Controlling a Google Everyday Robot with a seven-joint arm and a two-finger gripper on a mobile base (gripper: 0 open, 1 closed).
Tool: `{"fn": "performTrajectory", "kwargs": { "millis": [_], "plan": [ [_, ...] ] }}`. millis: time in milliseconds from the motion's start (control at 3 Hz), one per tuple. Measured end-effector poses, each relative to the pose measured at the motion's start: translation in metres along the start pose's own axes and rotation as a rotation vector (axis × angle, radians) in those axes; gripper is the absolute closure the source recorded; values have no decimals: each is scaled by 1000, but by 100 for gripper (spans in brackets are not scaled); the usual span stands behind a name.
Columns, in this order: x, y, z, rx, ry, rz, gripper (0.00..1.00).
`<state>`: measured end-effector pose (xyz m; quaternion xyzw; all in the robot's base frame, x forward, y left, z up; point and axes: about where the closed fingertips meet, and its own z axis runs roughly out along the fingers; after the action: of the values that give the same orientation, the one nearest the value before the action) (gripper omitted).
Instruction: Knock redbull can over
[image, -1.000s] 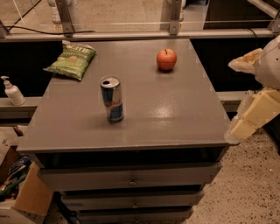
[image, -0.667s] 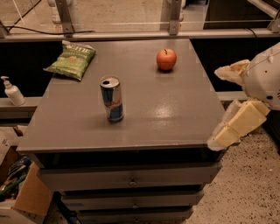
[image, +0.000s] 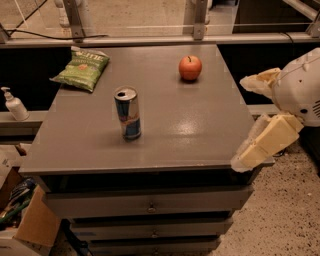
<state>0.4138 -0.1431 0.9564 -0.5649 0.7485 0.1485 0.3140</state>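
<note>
1. At your far left, a white pump bottle (image: 13, 104) stands on a low ledge beside the cabinet, below the level of the top.
2. Lower left, on the floor, you have an open cardboard box (image: 31, 223) tucked against the cabinet's drawers.
3. The grey cabinet top (image: 200, 130) fills the middle of your view, with drawer fronts (image: 150, 205) stacked beneath its front edge.
4. On the back-left part of that top lies a green chip bag (image: 81, 68), flat, with one corner reaching the left edge.
5. The redbull can (image: 128, 113) stands upright, left of centre and nearer the front than the bag. Its silver top faces up, its blue and silver panels face you, and nothing touches it.
6. Further right and toward the back, a red apple (image: 190, 67) sits stem up, well apart from the can.
7. At your right, the gripper (image: 252, 117) hangs off the cabinet's right side. Its two cream fingers (image: 265, 141) are spread wide apart and hold nothing: one stops just short of the right edge level with the middle of the top, the other angles down to the front-right corner.
8. The gripper is well apart from the can, with bare tabletop between them.
</note>
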Motion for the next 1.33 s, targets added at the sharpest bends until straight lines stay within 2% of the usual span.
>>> {"fn": "performTrajectory", "kwargs": {
  "millis": [333,667,1000,1333],
  "plan": [
    [-5,-2,13,5,-54,5,0],
    [-22,-4,37,9,-166,18,0],
    [-44,-1,63,0,-281,6,0],
    [-67,4,98,-31,-376,-11,0]
  ]
}}
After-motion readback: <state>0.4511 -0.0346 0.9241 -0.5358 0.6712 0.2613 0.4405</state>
